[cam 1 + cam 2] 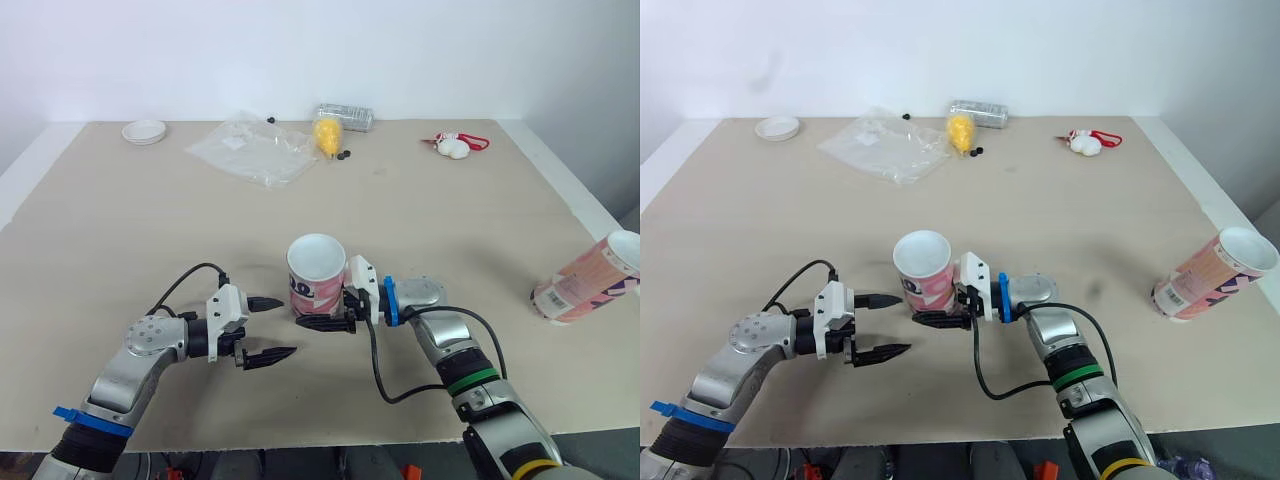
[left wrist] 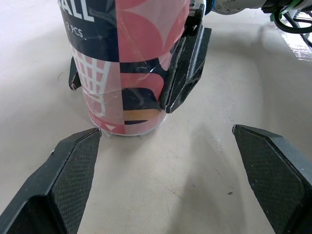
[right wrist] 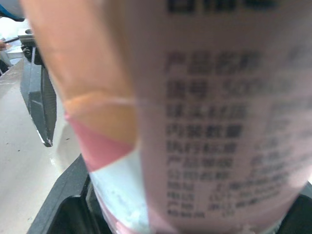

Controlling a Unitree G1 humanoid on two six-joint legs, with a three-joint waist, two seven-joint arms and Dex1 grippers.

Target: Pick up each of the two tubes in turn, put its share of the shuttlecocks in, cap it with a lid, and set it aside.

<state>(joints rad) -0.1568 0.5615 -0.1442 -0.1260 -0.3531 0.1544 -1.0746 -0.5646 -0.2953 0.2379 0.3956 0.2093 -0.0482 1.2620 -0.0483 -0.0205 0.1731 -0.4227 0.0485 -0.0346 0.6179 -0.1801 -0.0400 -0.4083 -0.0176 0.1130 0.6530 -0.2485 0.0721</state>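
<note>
Your right tool (image 1: 320, 310) grips the upright tube (image 1: 317, 280), long axis vertical, from its three o'clock side; your left tool (image 1: 288, 326), spread wide, lies just beside at nine o'clock.

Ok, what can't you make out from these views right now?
- Inside of the upright tube, head views: the slanted look at its white top does not show whether anything is in it.
- Its label print, right wrist view: too close to read.
- The second tube, left eye view: cut off by the right edge.
- The yellow object and the white-and-red item at the far end: too small to identify.
</note>
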